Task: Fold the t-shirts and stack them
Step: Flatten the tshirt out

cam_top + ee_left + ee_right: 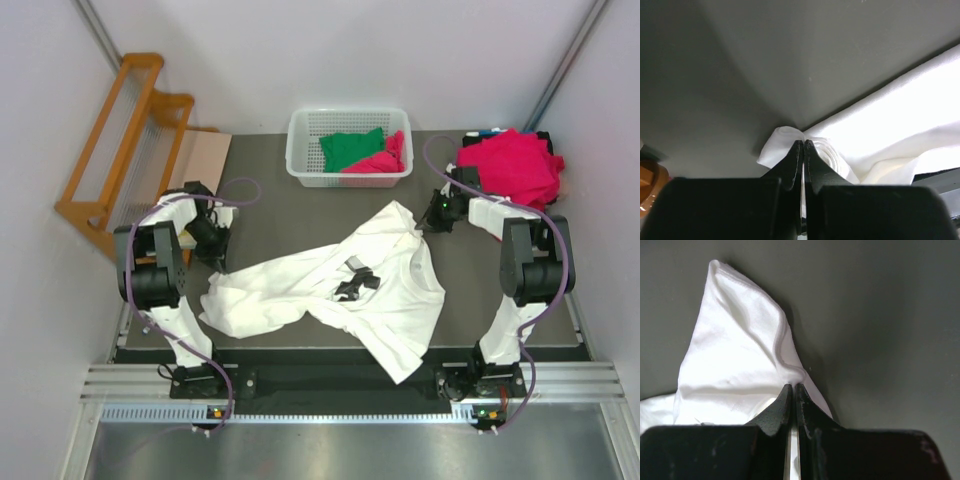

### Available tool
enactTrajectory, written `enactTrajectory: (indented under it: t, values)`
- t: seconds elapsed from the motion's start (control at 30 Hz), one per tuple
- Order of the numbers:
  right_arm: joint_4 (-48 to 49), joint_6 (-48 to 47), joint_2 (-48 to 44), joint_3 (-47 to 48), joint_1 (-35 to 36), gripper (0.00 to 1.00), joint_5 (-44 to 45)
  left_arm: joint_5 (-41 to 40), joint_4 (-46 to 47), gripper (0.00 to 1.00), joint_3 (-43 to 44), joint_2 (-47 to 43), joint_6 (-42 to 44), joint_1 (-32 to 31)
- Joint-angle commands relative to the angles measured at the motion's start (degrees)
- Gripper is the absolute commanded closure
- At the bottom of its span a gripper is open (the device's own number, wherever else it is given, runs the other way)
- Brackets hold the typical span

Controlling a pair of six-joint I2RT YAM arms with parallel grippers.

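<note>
White t-shirt [300, 290] lies crumpled mid-table, long axis running 8 o'clock to 2 o'clock, with one lobe trailing to 5 o'clock onto the near edge. Left gripper [803, 145] clenched on a fold at the 8 o'clock end. Right gripper [793, 387] clenched on the corner at 2 o'clock. Bare table [270, 215] at 10 to 11 o'clock. Basket [300, 150] at 12 holds a green shirt [352, 148] and a crimson shirt [385, 160]. Crimson pile [510, 165] sits beyond the right gripper at 2 o'clock
</note>
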Motion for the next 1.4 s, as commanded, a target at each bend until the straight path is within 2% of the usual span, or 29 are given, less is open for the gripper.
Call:
enactTrajectory:
  t: [0.0, 0.17, 0.27, 0.47, 0.63, 0.77, 1.0, 1.2, 1.37]
  values:
    - [1.8, -0.2, -1.4, 0.1, -0.6, 1.00, -0.2, 0.3, -0.9, 1.00, 3.9, -3.4, 0.5, 1.5]
    - [1.2, -0.1, -1.5, 1.0, -0.6, 1.00, -0.2, 2.0, -7.3, 1.00, 15.1, -5.6, 0.3, 3.3]
    - [1.3, -0.2, -1.3, 1.0, -0.6, 1.00, -0.2, 3.6, -10.2, 1.00, 18.6, -7.3, 1.0, 3.3]
    - [1.6, -0.1, -1.1, 0.6, -0.6, 1.00, -0.1, 3.2, -9.6, 1.00, 14.4, -10.6, 2.2, 3.3]
    - [2.6, 0.5, -3.2, 0.8, -0.7, 1.00, 0.5, 3.3, -9.3, 1.00, 14.8, -10.3, 1.4, 3.4]
    - [6.2, 0.8, -10.2, 0.4, -0.2, 1.00, -0.2, 4.5, -10.6, 1.00, 19.7, -10.2, 0.3, 3.3]
    - [10.9, -1.0, -33.3, 0.1, 1.3, 1.00, 0.3, 4.4, -13.2, 1.00, 30.3, -13.8, -1.8, 3.3]
    - [6.7, -1.4, -47.3, 1.9, 1.3, 1.00, 1.7, 5.3, -15.2, 1.00, 36.5, -19.1, -3.0, 3.4]
    - [0.9, -2.0, -58.5, 3.7, 1.3, 1.00, 4.1, 6.2, -19.7, 1.00, 45.4, -23.2, -2.9, 3.4]
